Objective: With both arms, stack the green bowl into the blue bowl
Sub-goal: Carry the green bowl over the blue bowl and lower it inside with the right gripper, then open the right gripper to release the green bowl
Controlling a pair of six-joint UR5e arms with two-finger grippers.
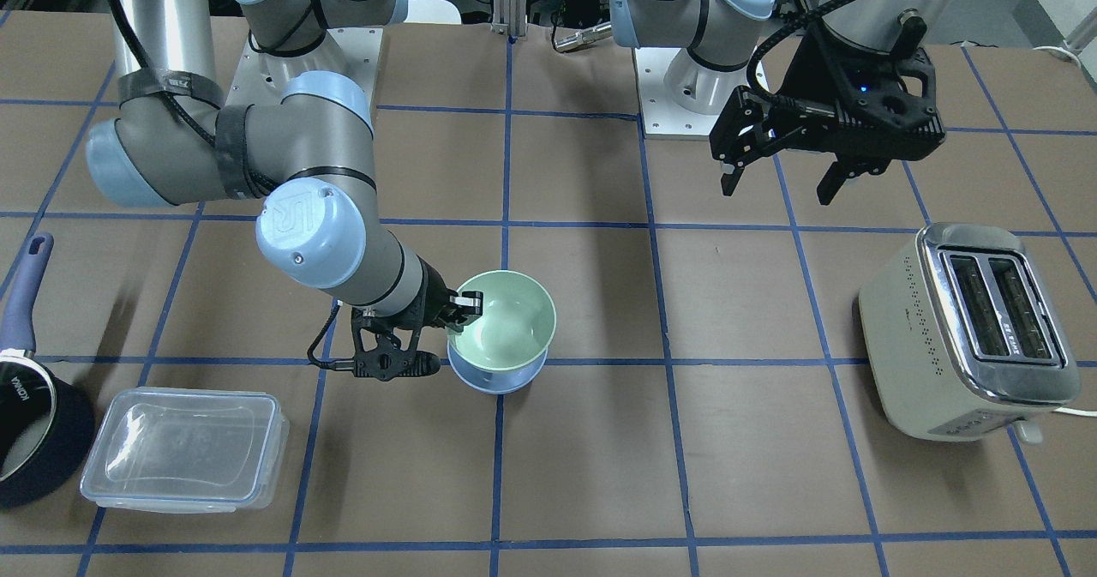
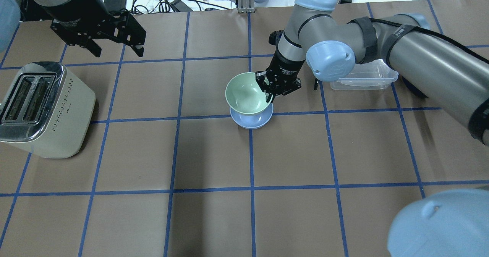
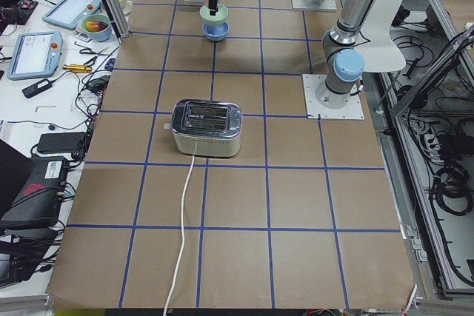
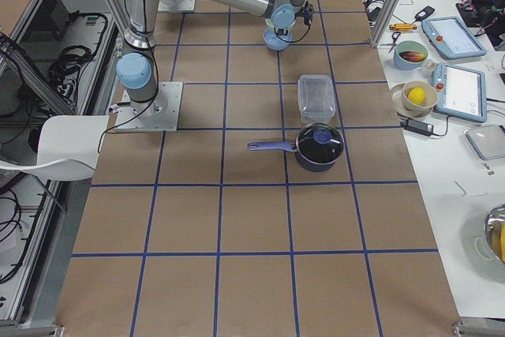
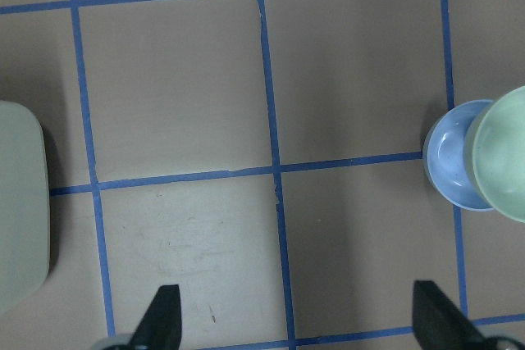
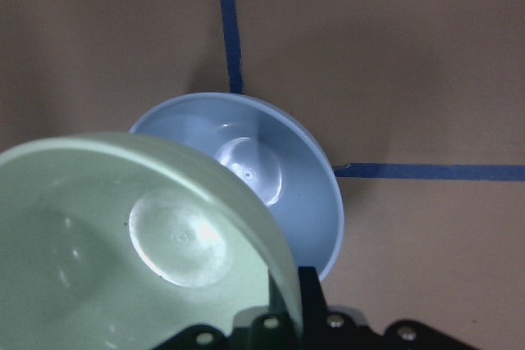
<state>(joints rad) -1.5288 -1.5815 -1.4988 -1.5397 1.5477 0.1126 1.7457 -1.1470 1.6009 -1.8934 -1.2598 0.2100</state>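
The green bowl (image 1: 506, 320) hangs tilted just over the blue bowl (image 1: 497, 380), which sits on the table at a crossing of blue tape lines. My right gripper (image 1: 463, 311) is shut on the green bowl's rim, one finger inside and one outside. In the overhead view the green bowl (image 2: 246, 92) covers most of the blue bowl (image 2: 252, 120), and my right gripper (image 2: 268, 92) is at the rim's right side. The right wrist view shows the green bowl (image 6: 123, 243) offset over the blue bowl (image 6: 271, 161). My left gripper (image 1: 778, 187) is open and empty, raised high near its base.
A cream toaster (image 1: 968, 328) stands on my left side of the table. A clear lidded container (image 1: 184, 448) and a navy saucepan (image 1: 34, 414) lie on my right side. The brown table (image 1: 600, 474) has a blue tape grid.
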